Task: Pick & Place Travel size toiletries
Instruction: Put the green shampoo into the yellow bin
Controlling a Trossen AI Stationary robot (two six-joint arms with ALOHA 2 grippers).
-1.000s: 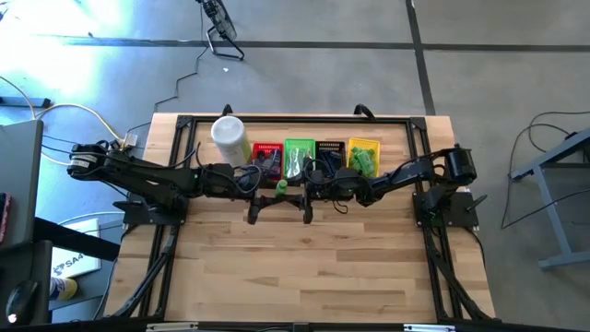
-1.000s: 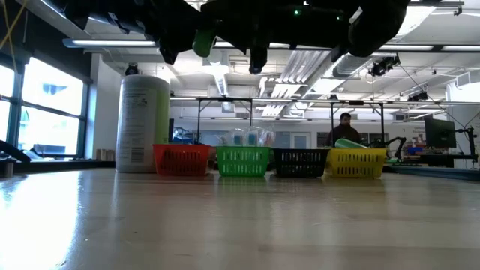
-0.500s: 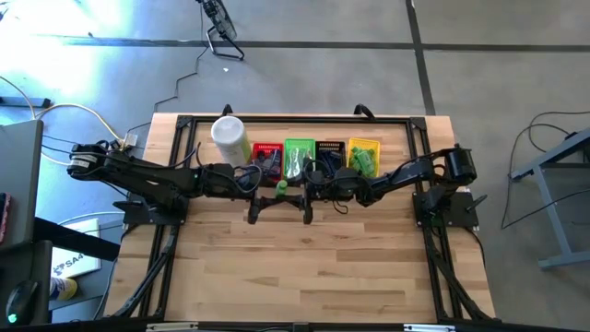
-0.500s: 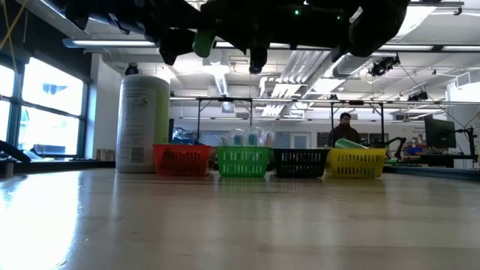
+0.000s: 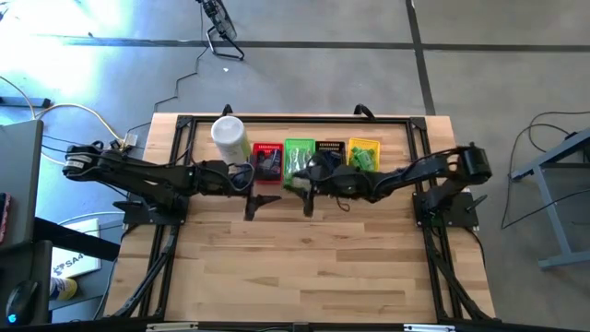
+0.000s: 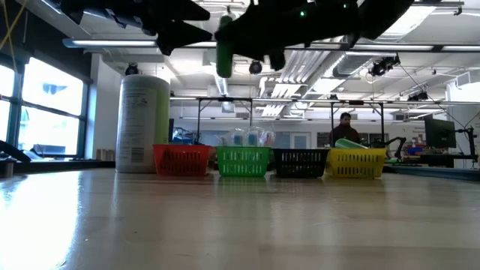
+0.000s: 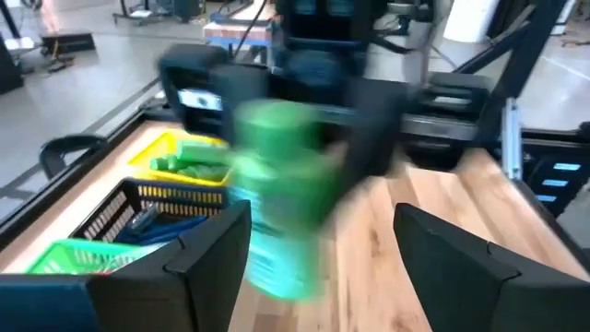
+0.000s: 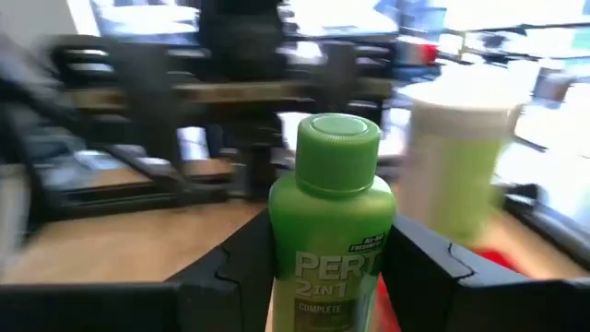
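— Green bottle (image 8: 332, 231) clenched in right pincer (image 8: 327, 267), aloft over wooden surface (image 5: 304, 267) near red basket (image 5: 267, 159). Yellow basket (image 5: 363, 155) stocked with green bottles.

— Left pincer (image 7: 318, 254) released, seen also from above.

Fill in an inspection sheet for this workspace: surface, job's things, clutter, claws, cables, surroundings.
Surface: wooden table, front bare.
Job's things: green bottle held in the air; more toiletries in the red, green, black and yellow baskets.
Clutter: tall white canister beside the red basket.
Claws: right claw shut on the bottle; left claw open, empty.
Cables: loose ones on the floor.
Surroundings: a person far behind.
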